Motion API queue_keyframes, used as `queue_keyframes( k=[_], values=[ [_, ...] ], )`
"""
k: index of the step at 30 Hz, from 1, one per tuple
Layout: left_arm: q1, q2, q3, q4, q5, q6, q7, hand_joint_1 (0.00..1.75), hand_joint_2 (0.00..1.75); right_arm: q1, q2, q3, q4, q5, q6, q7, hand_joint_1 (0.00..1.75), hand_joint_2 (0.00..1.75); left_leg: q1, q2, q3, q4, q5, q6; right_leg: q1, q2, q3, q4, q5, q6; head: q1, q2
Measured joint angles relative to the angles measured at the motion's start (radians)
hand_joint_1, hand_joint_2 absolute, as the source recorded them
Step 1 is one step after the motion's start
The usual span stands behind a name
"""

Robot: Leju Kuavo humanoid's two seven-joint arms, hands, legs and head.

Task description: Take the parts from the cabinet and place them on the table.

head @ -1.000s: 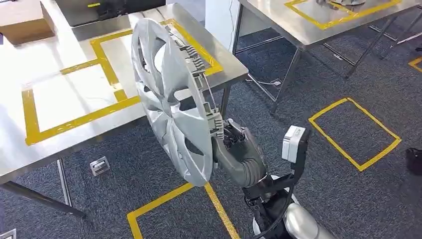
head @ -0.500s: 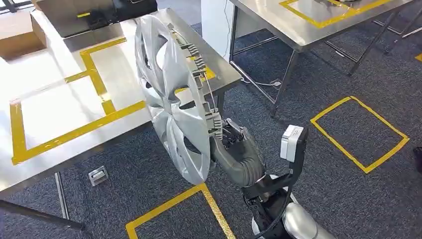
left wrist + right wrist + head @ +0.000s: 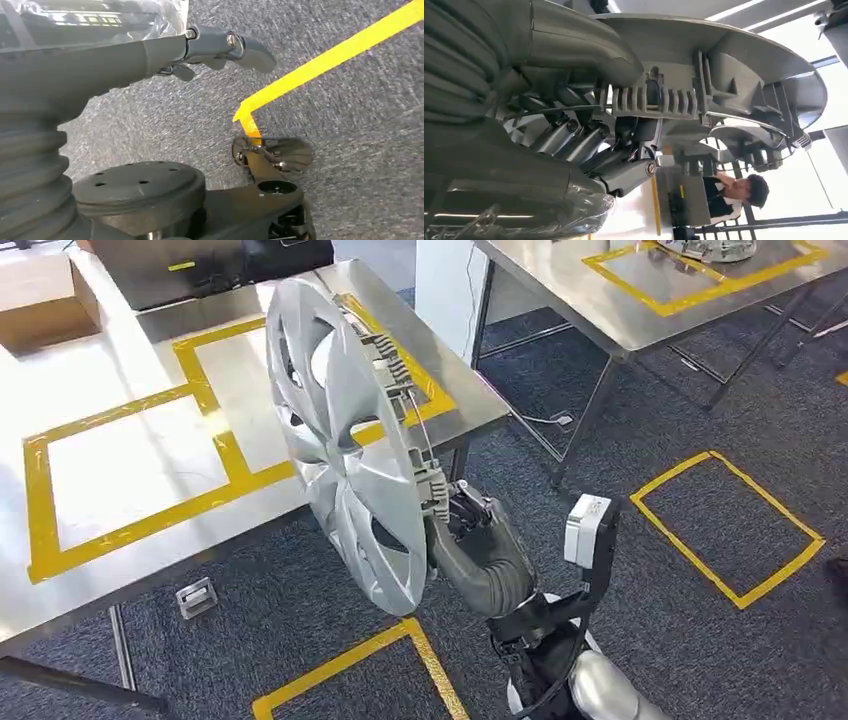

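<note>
Wheel cover [image 3: 350, 440] already out of the cabinet, carried upright on edge by right hand [image 3: 470, 525], fingers [image 3: 574, 137] hooked over the ribbed clips at the rim, thumb across the back. Grip looks firm in right wrist view. Cover hanging over the near corner of the steel table [image 3: 130, 530], not yet resting on it; lower edge below tabletop level, out over the carpet.

Judged stage: pick-up done, carry nearly done, set-down left. Yellow taped boxes [image 3: 140, 465] on the tabletop, bare inside, likely the target. Cover would need lifting above the table edge and tipping flat before release.

Left hand [image 3: 220, 47] hanging low over the carpet [image 3: 350, 100], holding nothing; fingers open.

Around:
- cardboard box [image 3: 45, 300] at the far left corner of the table, well apart from the taped boxes
- dark case [image 3: 190, 270] at the far end of the table
- second steel table [image 3: 620, 310] to the right, across an aisle, with its own yellow outline
- small metal bracket [image 3: 197, 597] on the floor under the near table
- yellow floor tape [image 3: 730, 520] to the right
- person seated in the background, right wrist view

In the way: table edge and corner itself, close to the cover's face; a low swing could knock it.
</note>
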Motion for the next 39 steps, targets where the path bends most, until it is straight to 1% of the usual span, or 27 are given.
queue_keyframes(
  k=[1, 3, 4, 5, 6, 8, 10, 13, 14, 15, 16, 18, 19, 20, 21, 23, 24, 25, 26, 28, 29, 30, 31, 34, 35, 37, 39],
  values=[
    [0.001, 0.0, -0.001, 0.0, 0.0, 0.0, 0.0, 0.0, 1.75, 0.003, 0.0, 0.0, 0.0, 0.002, 0.0, 0.0, 1.75, 1.75, 0.001, -0.001, 0.013, 0.0, -0.01, -0.002, 0.0, 0.0, 0.011, -0.049, 0.043, -0.001, 0.002, 0.0],
    [0.0, 0.0, -0.002, 0.0, 0.0, 0.001, 0.0, 0.0, 1.75, 0.004, 0.0, -0.001, 0.0, 0.003, 0.0, 0.0, 1.75, 1.75, 0.003, -0.002, 0.046, 0.0, -0.034, -0.01, 0.002, 0.0, 0.06, -0.223, 0.169, -0.006, 0.002, 0.0],
    [0.0, 0.0, -0.003, 0.0, 0.0, 0.001, 0.0, 0.0, 1.75, 0.006, 0.0, -0.001, 0.001, 0.004, 0.0, 0.0, 1.75, 1.75, 0.002, -0.002, 0.049, -0.002, -0.042, -0.016, 0.005, 0.002, 0.063, -0.238, 0.174, -0.007, 0.002, 0.0],
    [-0.002, 0.0, -0.003, 0.0, 0.0, 0.001, 0.0, 0.0, 1.75, 0.003, 0.0, 0.0, 0.001, 0.004, 0.0, 0.0, 1.75, 1.75, 0.002, -0.003, 0.049, -0.001, -0.045, -0.021, 0.012, 0.0, 0.061, -0.267, 0.139, -0.013, 0.0, 0.0],
    [-0.003, 0.0, -0.004, 0.0, 0.0, 0.0, 0.0, 0.0, 1.75, 0.006, 0.0, -0.001, -0.002, 0.005, 0.002, -0.001, 1.75, 1.75, 0.001, -0.001, 0.051, -0.002, -0.053, -0.031, 0.012, -0.001, 0.062, -0.264, 0.164, -0.027, 0.002, 0.0],
    [-0.003, 0.0, -0.005, 0.0, 0.0, 0.0, 0.0, 0.0, 1.75, 0.005, 0.0, -0.001, -0.006, 0.005, 0.001, 0.0, 1.75, 1.75, 0.001, -0.001, 0.065, 0.002, -0.052, -0.038, 0.011, 0.0, 0.073, -0.273, 0.147, -0.038, 0.002, 0.0],
    [-0.008, 0.0, -0.006, 0.0, -0.002, 0.0, 0.0, 0.0, 1.75, 0.008, 0.0, -0.002, -0.006, 0.005, 0.001, 0.0, 1.75, 1.75, 0.002, 0.0, 0.05, 0.047, -0.069, -0.046, 0.005, -0.001, 0.101, -0.289, 0.14, -0.049, -0.001, 0.0],
    [-0.008, 0.001, -0.011, 0.0, -0.002, 0.0, 0.0, 0.0, 1.75, 0.006, 0.0, -0.002, -0.006, 0.006, 0.001, 0.0, 1.75, 1.75, 0.003, 0.0, -0.075, 0.253, -0.153, -0.053, 0.005, -0.001, 0.118, -0.292, 0.125, -0.056, -0.007, 0.0],
    [-0.006, 0.001, -0.012, 0.0, -0.002, 0.0, 0.0, 0.0, 1.75, 0.007, 0.0, -0.001, -0.006, 0.005, 0.001, -0.001, 1.75, 1.75, 0.004, 0.0, -0.111, 0.296, -0.162, -0.057, 0.005, 0.001, 0.127, -0.292, 0.117, -0.055, -0.009, 0.0],
    [-0.004, 0.001, -0.012, 0.0, -0.002, 0.0, -0.002, 0.0, 1.75, 0.007, 0.0, 0.0, -0.006, 0.005, 0.001, 0.0, 1.75, 1.75, 0.005, 0.0, -0.127, 0.292, -0.145, -0.059, 0.004, 0.002, 0.139, -0.292, 0.108, -0.054, -0.008, 0.0],
    [-0.003, 0.001, -0.013, 0.0, -0.002, 0.0, -0.003, 0.0, 1.75, 0.007, 0.0, 0.0, -0.006, 0.006, 0.001, 0.0, 1.75, 1.75, 0.006, 0.0, -0.125, 0.252, -0.104, -0.059, 0.004, 0.003, 0.154, -0.292, 0.098, -0.051, -0.008, 0.0],
    [-0.003, 0.001, -0.013, 0.0, -0.002, 0.0, -0.006, 0.0, 1.75, 0.009, 0.0, 0.0, -0.006, 0.006, 0.001, 0.0, 1.75, 1.75, 0.008, 0.0, -0.091, 0.108, 0.02, -0.057, 0.002, 0.002, 0.185, -0.292, 0.076, -0.044, -0.008, 0.0],
    [-0.002, 0.001, -0.014, 0.0, -0.002, 0.0, -0.006, 0.0, 1.75, 0.009, 0.0, -0.001, -0.006, 0.006, 0.001, 0.0, 1.75, 1.75, 0.008, 0.0, -0.083, 0.063, 0.067, -0.055, 0.001, 0.001, 0.192, -0.294, 0.065, -0.038, -0.009, 0.0],
    [-0.002, 0.001, -0.014, 0.0, -0.002, -0.001, -0.006, 0.0, 1.75, 0.007, 0.0, 0.0, -0.005, 0.006, 0.001, -0.001, 1.75, 1.75, 0.002, 0.001, -0.095, 0.062, 0.043, -0.053, 0.002, 0.003, 0.197, -0.289, 0.064, -0.033, -0.011, 0.0],
    [-0.001, 0.001, -0.015, 0.0, -0.002, -0.001, -0.006, 0.0, 1.75, 0.006, 0.001, -0.001, -0.007, 0.006, 0.002, -0.003, 1.75, 1.75, -0.002, 0.003, -0.079, 0.025, 0.04, -0.039, 0.004, 0.004, 0.188, -0.288, 0.059, -0.025, -0.019, 0.0],
    [0.002, 0.001, -0.015, 0.0, -0.002, 0.0, -0.007, 0.0, 1.75, 0.006, 0.001, -0.002, -0.008, 0.006, 0.002, -0.003, 1.75, 1.75, -0.006, 0.002, -0.078, 0.031, 0.034, -0.025, 0.0, 0.003, 0.197, -0.296, 0.051, -0.014, -0.014, 0.0],
    [-0.001, 0.002, -0.016, 0.0, -0.002, 0.001, -0.007, 0.0, 1.75, 0.005, 0.001, -0.003, -0.008, 0.006, 0.002, -0.002, 1.75, 1.75, 0.002, 0.002, -0.07, 0.026, 0.033, -0.02, 0.001, 0.003, 0.201, -0.292, 0.041, -0.005, -0.016, 0.0],
    [-0.002, 0.003, -0.016, 0.0, -0.002, 0.001, -0.009, 0.0, 1.75, 0.005, 0.001, -0.004, -0.008, 0.006, 0.002, -0.002, 1.75, 1.75, 0.003, 0.002, -0.065, 0.025, 0.029, -0.014, 0.001, 0.002, 0.198, -0.277, 0.03, -0.001, -0.014, 0.0],
    [-0.006, 0.006, -0.017, 0.0, -0.002, 0.004, -0.011, 0.0, 1.75, 0.005, 0.001, -0.006, -0.008, 0.006, 0.002, -0.002, 1.75, 1.75, 0.003, 0.002, -0.057, 0.025, 0.023, -0.004, 0.0, 0.001, 0.168, -0.22, 0.01, 0.003, -0.005, 0.0],
    [-0.007, 0.006, -0.019, 0.001, -0.002, 0.005, -0.011, 0.0, 1.75, 0.005, 0.001, -0.006, -0.008, 0.005, 0.004, -0.002, 1.75, 1.75, 0.002, 0.002, -0.048, 0.025, 0.011, 0.0, -0.001, 0.001, 0.067, -0.056, -0.043, 0.006, -0.001, 0.0],
    [-0.007, 0.006, -0.019, 0.001, -0.002, 0.005, -0.011, 0.0, 1.75, 0.005, 0.001, -0.006, -0.007, 0.002, 0.006, -0.003, 1.75, 1.75, 0.001, 0.002, -0.042, 0.025, 0.005, 0.001, -0.001, 0.001, 0.016, 0.012, -0.049, 0.006, -0.001, 0.0],
    [-0.006, 0.006, -0.019, 0.001, -0.002, 0.006, -0.011, 0.0, 1.75, 0.005, 0.001, -0.006, -0.005, 0.0, 0.006, -0.003, 1.75, 1.75, -0.001, 0.001, -0.034, 0.025, -0.002, 0.001, -0.001, 0.001, -0.012, 0.033, -0.033, 0.004, 0.001, 0.0],
    [-0.005, 0.006, -0.019, 0.001, -0.002, 0.007, -0.011, 0.0, 1.75, 0.005, 0.001, -0.006, -0.002, -0.002, 0.007, -0.003, 1.75, 1.75, -0.001, -0.001, -0.022, 0.025, -0.01, 0.002, 0.0, 0.001, -0.016, 0.009, 0.008, -0.001, 0.002, 0.0],
    [-0.005, 0.006, -0.019, 0.001, -0.002, 0.01, -0.011, 0.0, 1.75, 0.005, 0.001, -0.008, 0.003, -0.008, 0.01, -0.004, 1.75, 1.75, 0.001, -0.006, 0.017, 0.025, -0.04, -0.005, 0.016, 0.002, 0.047, -0.222, 0.177, -0.022, 0.003, 0.0],
    [-0.006, 0.005, -0.02, 0.001, -0.002, 0.01, -0.012, 0.0, 1.75, 0.006, 0.001, -0.007, 0.005, -0.01, 0.01, -0.005, 1.75, 1.75, -0.002, -0.008, 0.016, 0.022, -0.046, -0.012, 0.023, 0.003, 0.059, -0.219, 0.167, -0.028, -0.002, 0.0],
    [-0.004, 0.003, -0.02, 0.001, -0.002, 0.01, -0.011, 0.0, 1.75, 0.004, 0.001, -0.008, 0.006, -0.01, 0.013, -0.008, 1.75, 1.75, 0.004, -0.007, 0.02, 0.017, -0.048, -0.024, 0.027, 0.003, 0.067, -0.239, 0.155, -0.034, 0.003, 0.0],
    [-0.008, 0.0, -0.021, 0.001, -0.002, 0.01, -0.012, 0.0, 1.75, 0.004, 0.001, -0.009, 0.006, -0.01, 0.014, -0.008, 1.75, 1.75, 0.001, -0.006, 0.029, 0.003, -0.052, -0.033, 0.023, 0.004, 0.082, -0.263, 0.143, -0.047, 0.002, 0.0]
  ],
)
